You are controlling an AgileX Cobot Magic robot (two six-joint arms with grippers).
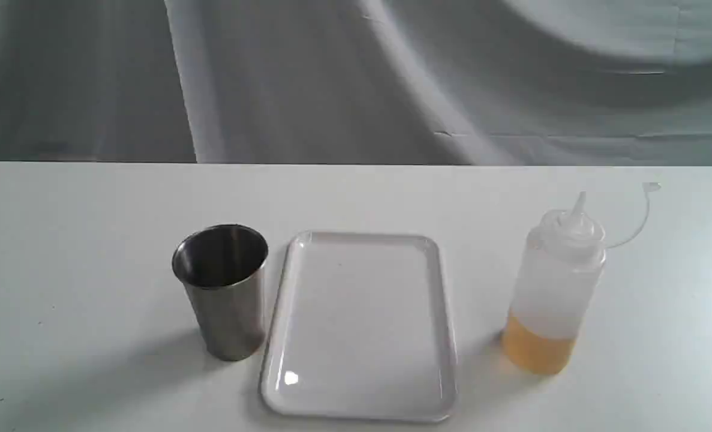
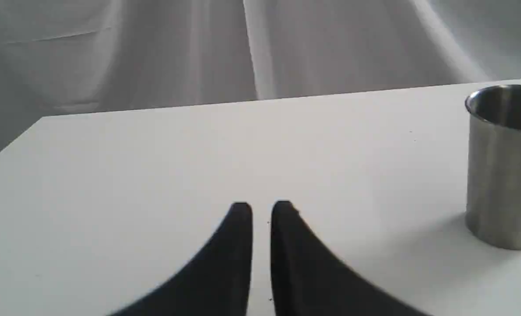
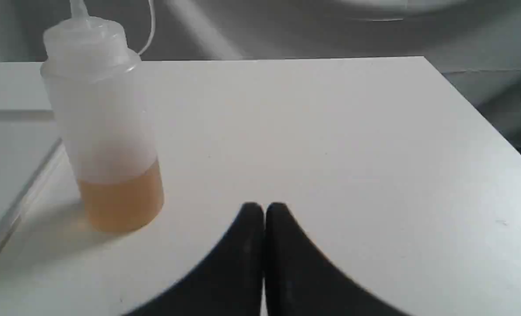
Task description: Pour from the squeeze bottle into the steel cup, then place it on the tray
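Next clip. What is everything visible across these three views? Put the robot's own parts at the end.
Steel cup: one, grey metal, upright on the table, just left of the tray in the exterior view.
Tray: one, glossy white, middle of the table, nothing on it.
Squeeze bottle: one, translucent whitish with amber liquid at the bottom, upright to the right of the tray, cap off the nozzle on its strap.
Table: one, white, under everything.
Backdrop cloth: one, pale grey, behind the table.
Left gripper: one, black, over bare table beside the cup, nearly closed, empty.
Right gripper: one, black, beside the bottle, shut, empty.
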